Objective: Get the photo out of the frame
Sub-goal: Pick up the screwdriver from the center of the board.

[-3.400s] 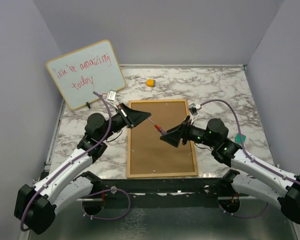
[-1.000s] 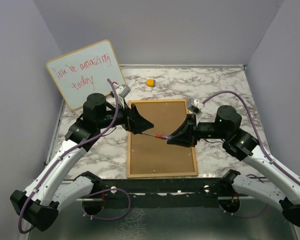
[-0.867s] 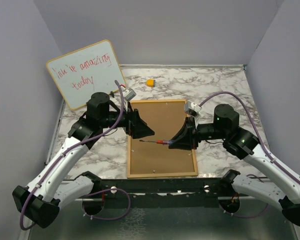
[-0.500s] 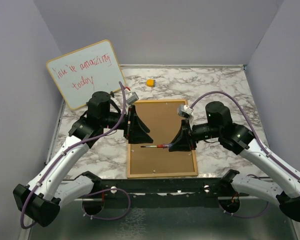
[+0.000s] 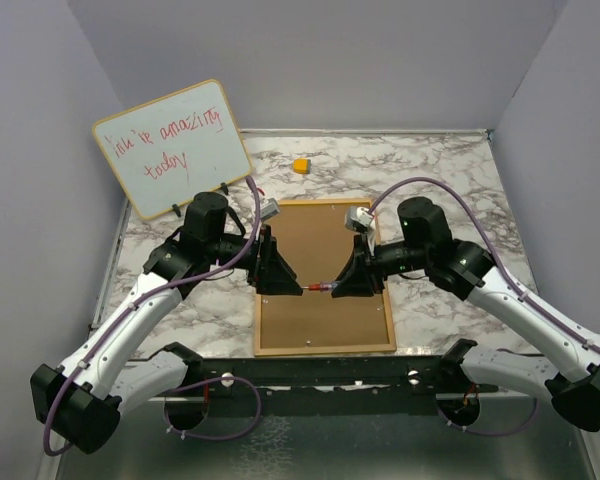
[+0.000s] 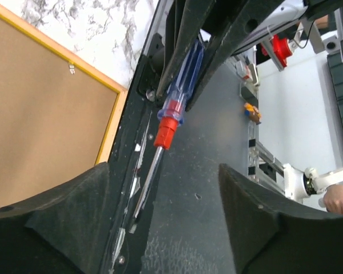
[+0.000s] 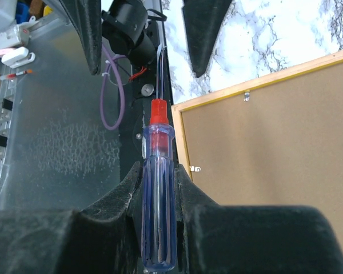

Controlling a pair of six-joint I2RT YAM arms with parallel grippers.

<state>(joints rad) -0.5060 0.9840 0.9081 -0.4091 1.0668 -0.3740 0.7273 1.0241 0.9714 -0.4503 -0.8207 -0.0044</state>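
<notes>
Right hand (image 7: 158,182) pinching screwdriver (image 7: 158,228); left hand (image 6: 160,228) spread. frame (image 5: 320,320): cork back up, yellow border, tiny clips (image 7: 246,95), state unclear.

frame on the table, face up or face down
Face down. The frame lies flat on the table, its brown back and small clips facing up; the photo is out of sight.
</notes>
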